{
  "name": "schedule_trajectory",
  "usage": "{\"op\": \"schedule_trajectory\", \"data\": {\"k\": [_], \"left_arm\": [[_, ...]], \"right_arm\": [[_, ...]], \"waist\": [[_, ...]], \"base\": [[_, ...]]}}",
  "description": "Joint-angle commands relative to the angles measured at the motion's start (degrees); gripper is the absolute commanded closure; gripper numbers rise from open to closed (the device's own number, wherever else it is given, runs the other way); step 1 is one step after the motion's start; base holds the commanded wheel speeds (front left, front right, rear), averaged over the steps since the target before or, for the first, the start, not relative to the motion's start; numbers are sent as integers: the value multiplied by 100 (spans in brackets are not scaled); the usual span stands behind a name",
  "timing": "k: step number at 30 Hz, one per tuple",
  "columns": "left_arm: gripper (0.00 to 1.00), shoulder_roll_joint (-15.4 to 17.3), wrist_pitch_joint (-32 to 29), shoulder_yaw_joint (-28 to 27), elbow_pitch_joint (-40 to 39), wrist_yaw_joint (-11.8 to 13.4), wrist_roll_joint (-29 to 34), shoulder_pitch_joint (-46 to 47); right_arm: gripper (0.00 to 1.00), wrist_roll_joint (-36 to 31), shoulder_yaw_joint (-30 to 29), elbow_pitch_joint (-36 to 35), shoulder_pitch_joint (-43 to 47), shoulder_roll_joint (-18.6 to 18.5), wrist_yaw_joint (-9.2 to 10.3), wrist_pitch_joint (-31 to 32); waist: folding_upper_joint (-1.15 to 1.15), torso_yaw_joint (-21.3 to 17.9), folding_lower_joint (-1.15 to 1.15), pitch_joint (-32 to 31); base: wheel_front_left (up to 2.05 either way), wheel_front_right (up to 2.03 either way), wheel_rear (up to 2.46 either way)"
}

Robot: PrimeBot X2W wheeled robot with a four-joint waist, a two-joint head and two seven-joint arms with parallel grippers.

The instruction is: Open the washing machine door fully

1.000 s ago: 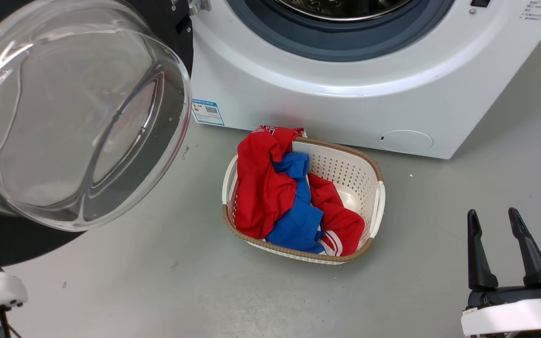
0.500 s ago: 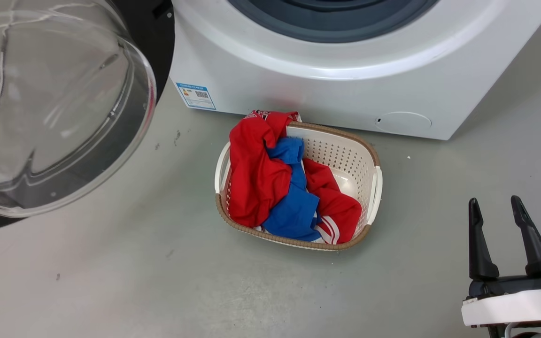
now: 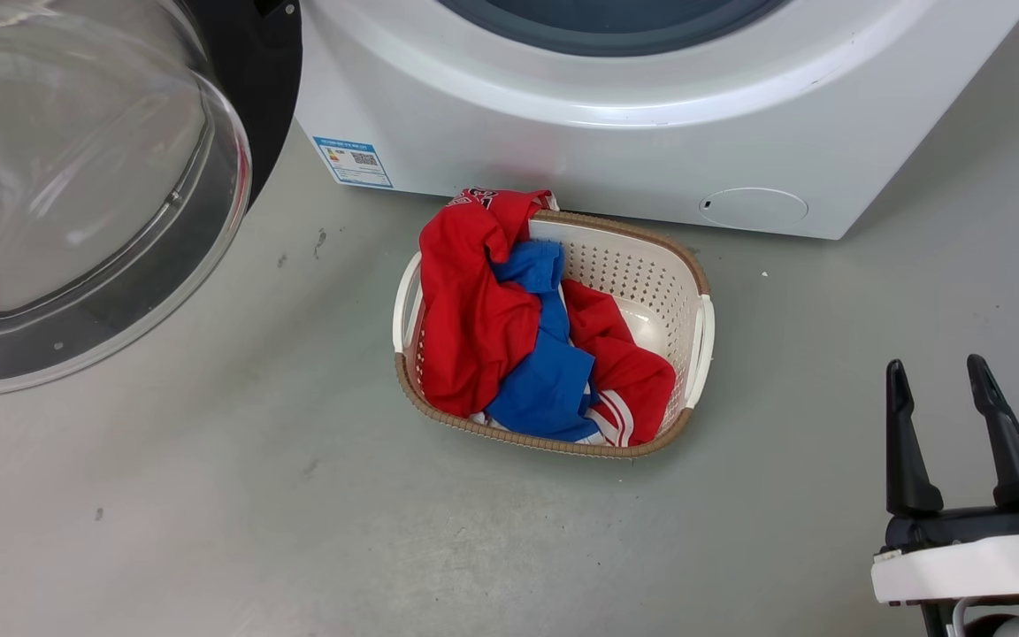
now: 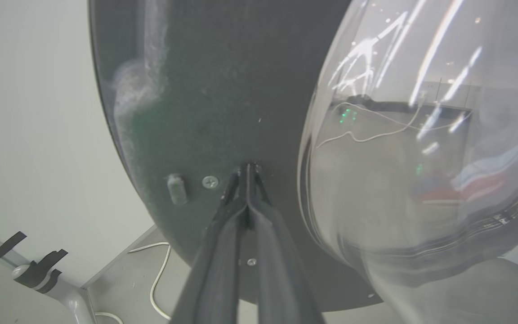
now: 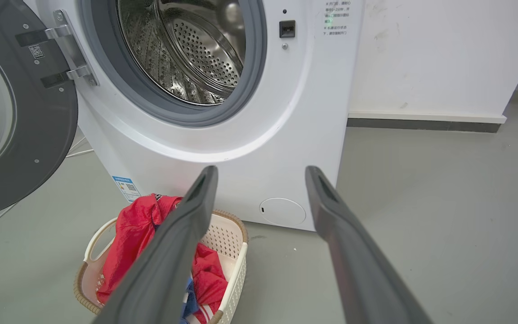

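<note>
Left wrist view was used to place the left gripper (image 4: 247, 171), fingers pressed together, tip-on against the inner face of the large round glossy black washing machine door (image 4: 205, 90), swung out left of the white washing machine (image 5: 250, 148), while the wide-spread right gripper (image 3: 938, 376) was held farther off, before that machine.

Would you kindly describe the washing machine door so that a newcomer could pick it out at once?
Find the white washing machine; a steel hinge at the left of its front carries the washing machine door, swung open. It is the large round black disc with a bulging clear glass bowl, unlike the grey-ringed steel drum mouth set in the machine.
</note>
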State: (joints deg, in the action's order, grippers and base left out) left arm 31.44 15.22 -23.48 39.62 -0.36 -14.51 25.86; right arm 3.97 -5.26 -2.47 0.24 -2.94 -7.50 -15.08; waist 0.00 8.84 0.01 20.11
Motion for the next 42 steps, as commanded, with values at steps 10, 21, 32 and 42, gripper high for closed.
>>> {"op": "schedule_trajectory", "data": {"k": [10, 21, 32, 42], "left_arm": [[100, -46, 0, -212, -258, -369, 257, -222], [100, -501, -1, -200, -1881, -599, 730, -631], [100, -984, -1, 511, -3132, -661, 1044, -695], [100, -1867, -1, 1667, -3910, -531, 1341, -1202]], "right_arm": [[0, 190, 48, 119, 6, 12, 0, -12], [0, 318, -4, 33, 249, 12, 1, -12], [0, 400, -1, -115, 445, 11, 0, -12], [0, 463, 50, -235, 585, 11, 0, -12]], "waist": [[0, -45, -1, -353], [0, -33, -1, -1066], [0, -160, -1, -1467], [0, -427, -1, -1720]], "base": [[0, 0, 0], [0, 0, 0], [0, 0, 0], [0, 0, 0]]}}
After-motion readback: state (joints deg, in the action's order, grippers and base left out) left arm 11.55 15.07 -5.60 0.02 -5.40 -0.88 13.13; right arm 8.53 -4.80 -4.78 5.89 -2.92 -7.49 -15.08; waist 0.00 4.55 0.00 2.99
